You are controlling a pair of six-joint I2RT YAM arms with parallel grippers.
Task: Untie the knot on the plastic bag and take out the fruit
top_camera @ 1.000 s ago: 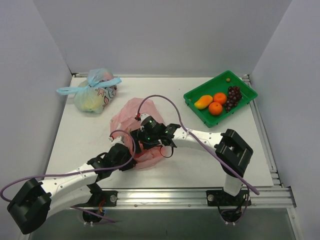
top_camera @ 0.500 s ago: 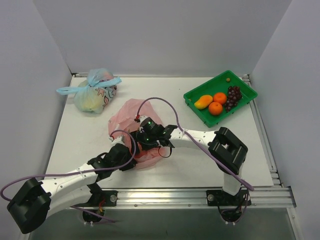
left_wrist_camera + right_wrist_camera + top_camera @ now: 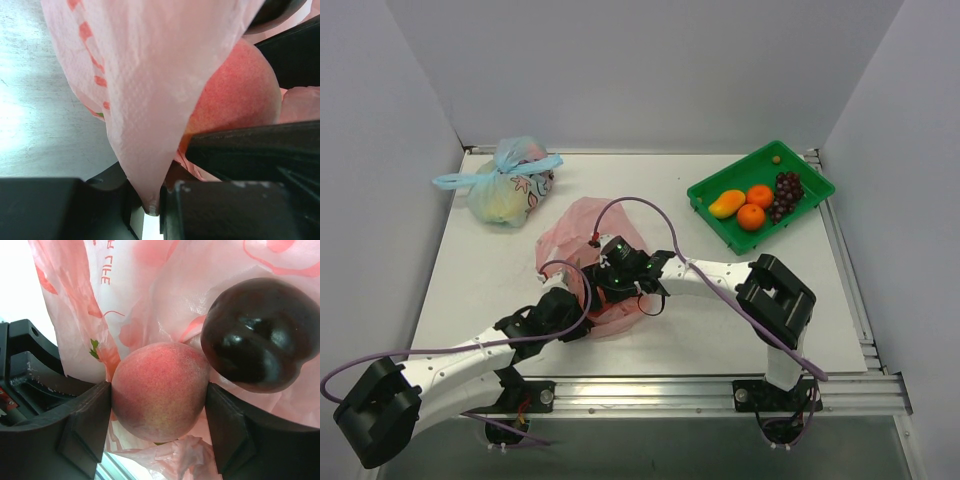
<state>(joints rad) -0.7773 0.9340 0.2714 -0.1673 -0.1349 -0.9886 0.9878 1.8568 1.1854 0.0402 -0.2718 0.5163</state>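
Inside the pink bag [image 3: 570, 225], the right gripper [image 3: 158, 410] clamps the peach [image 3: 160, 387] — the left gripper [image 3: 150, 210] pinches bag film.

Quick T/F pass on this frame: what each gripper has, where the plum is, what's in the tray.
1. The right gripper has a finger on each side of the peach. True.
2. The plum lies in the green tray. False: it is inside the pink plastic bag, beside the peach.
3. The left gripper pinches the bag's film. True.
4. The tray holds three oranges. False: two oranges, a mango and a grape bunch.
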